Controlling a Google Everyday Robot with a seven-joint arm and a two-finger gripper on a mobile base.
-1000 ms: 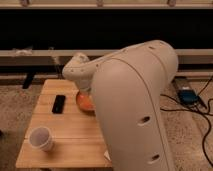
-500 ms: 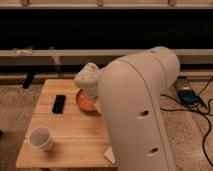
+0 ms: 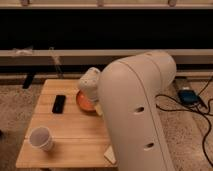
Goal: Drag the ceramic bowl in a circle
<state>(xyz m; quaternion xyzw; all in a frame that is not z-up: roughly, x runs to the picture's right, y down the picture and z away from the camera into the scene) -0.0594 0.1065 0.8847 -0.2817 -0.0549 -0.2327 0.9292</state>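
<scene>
Gripper [image 3: 94, 99] low over the ceramic bowl [image 3: 83, 103].
Jaws stand wide, nothing visibly held; the bowl's bulk lies from them toward the black phone [image 3: 59, 103]. Rim contact possibly hidden by the arm [image 3: 135, 115].

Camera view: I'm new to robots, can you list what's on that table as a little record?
table: small, wooden
ceramic bowl: orange, back middle of the tabletop, partly hidden by the arm
gripper: at the bowl, at the arm's end
white cup: front left corner, upright
black flat rectangle: left of the bowl, not touching
</scene>
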